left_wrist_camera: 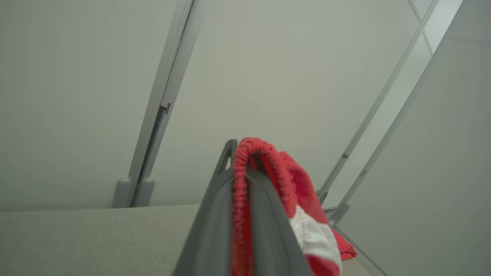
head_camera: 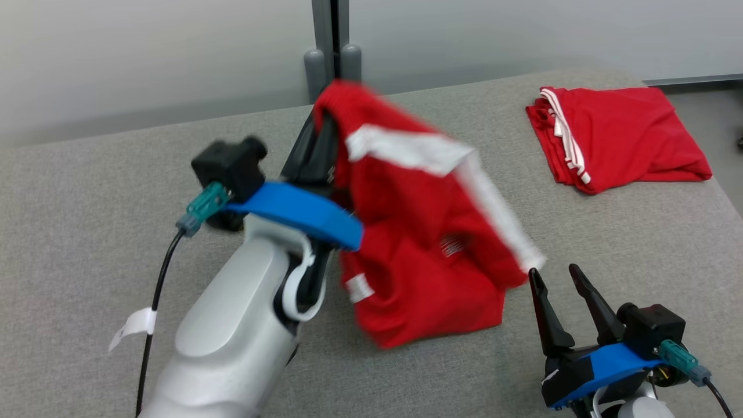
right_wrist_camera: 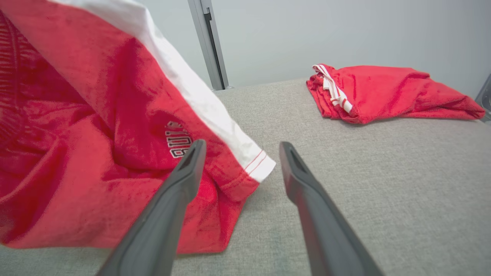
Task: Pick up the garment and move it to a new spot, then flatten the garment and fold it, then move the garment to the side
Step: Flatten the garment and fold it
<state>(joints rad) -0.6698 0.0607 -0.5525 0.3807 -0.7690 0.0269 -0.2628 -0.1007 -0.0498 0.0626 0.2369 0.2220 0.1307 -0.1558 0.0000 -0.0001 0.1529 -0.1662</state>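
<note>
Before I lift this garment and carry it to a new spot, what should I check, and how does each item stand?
1. Left gripper shut on the garment at its waistband: ok.
2. Garment hanging free of the table: not ok, its lower part rests on the surface.
3. Right gripper open and holding nothing: ok, it sits beside the white-trimmed hem.
4. Folded garment out of the way: ok, it lies apart at the far right.
5. Garment hanging untangled: cannot tell, it is bunched and blurred.
</note>
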